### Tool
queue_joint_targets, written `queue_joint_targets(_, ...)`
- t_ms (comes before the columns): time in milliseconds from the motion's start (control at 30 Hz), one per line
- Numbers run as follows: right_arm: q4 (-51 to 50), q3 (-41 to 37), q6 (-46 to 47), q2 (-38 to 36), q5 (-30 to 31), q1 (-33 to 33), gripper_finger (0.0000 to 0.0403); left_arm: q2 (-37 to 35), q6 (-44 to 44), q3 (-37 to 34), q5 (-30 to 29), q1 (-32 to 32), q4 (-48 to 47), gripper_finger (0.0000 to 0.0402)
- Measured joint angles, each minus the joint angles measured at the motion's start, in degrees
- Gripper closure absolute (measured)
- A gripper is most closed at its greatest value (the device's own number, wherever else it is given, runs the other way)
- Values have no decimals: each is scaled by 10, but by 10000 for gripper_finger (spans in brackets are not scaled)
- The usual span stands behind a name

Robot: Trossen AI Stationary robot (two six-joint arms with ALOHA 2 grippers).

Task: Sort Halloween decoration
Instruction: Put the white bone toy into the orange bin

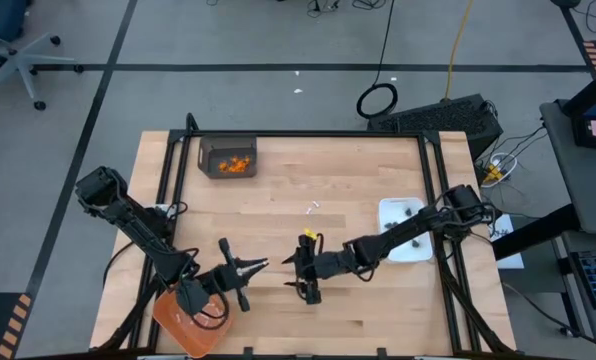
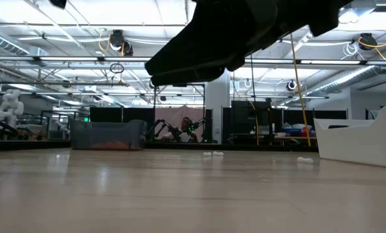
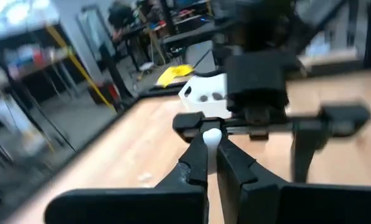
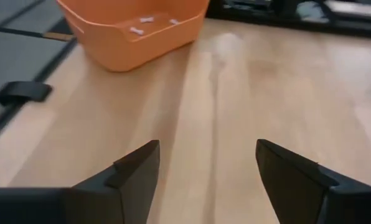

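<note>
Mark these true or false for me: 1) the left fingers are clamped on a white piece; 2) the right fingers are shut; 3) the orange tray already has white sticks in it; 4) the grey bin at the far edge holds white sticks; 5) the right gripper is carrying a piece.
1) True: the left gripper pinches a small white stick.
2) False: the right gripper stands wide open.
3) True: white sticks lie in the orange tray.
4) False: the grey bin holds orange bits.
5) False: nothing sits between the right fingers, only bare table.
</note>
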Motion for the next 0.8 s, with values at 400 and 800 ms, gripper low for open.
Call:
queue_joint_targets(400, 4, 0, -14, 0, 49, 35, 156, 0, -365, 0, -2, 1, -1, 395)
queue_joint_targets(800, 4, 0, -5, 1, 48, 55, 156, 0, -307, 0, 2, 0, -16, 395)
